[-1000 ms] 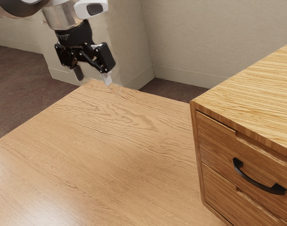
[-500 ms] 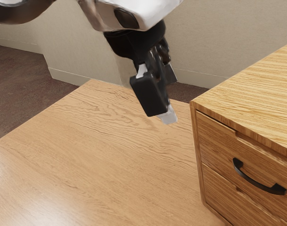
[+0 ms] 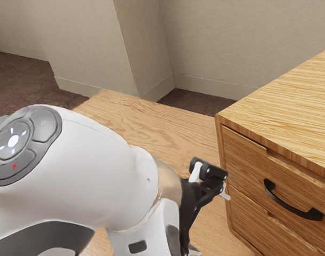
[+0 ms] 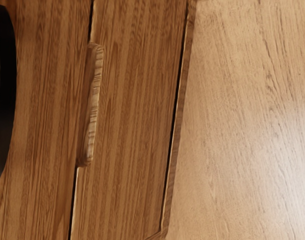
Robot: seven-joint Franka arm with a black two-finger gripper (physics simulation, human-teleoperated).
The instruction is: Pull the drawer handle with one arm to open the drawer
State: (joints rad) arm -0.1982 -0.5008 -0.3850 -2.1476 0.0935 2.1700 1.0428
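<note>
Exterior view: the cabinet (image 3: 290, 114) stands on the table (image 3: 152, 125) at the exterior view's right, with its drawer fronts facing the arm. The drawer (image 3: 248, 162) sits flush in the cabinet face, so it reads as shut. The drawer handle (image 3: 290, 205), a black bow, is fixed low on that front, well in from the cabinet's near front edge. The arm's white body (image 3: 72, 181) occupies the lower left of this view. The gripper (image 3: 209, 184) hangs low over the table, just beside the cabinet's near front edge and apart from the handle. Its two pale tips stand spread, with nothing between them. Wrist view: the camera faces the cabinet front at close range. The drawer handle (image 4: 0, 100) shows as a dark bar at the far side of the wood from the table (image 4: 252, 125), and a wooden lip (image 4: 90, 100) lies between the two. Assessment: the approach is not complete, and the hand has to travel across the drawer front to reach the handle. Risk one: the hand is close to the face, so a sideways move may scrape the front or catch the wooden lip. Risk two: closing early would take only the handle's near end, and the grip may slip off under load. Risk three: a pull not square to the front may bind the drawer.
</note>
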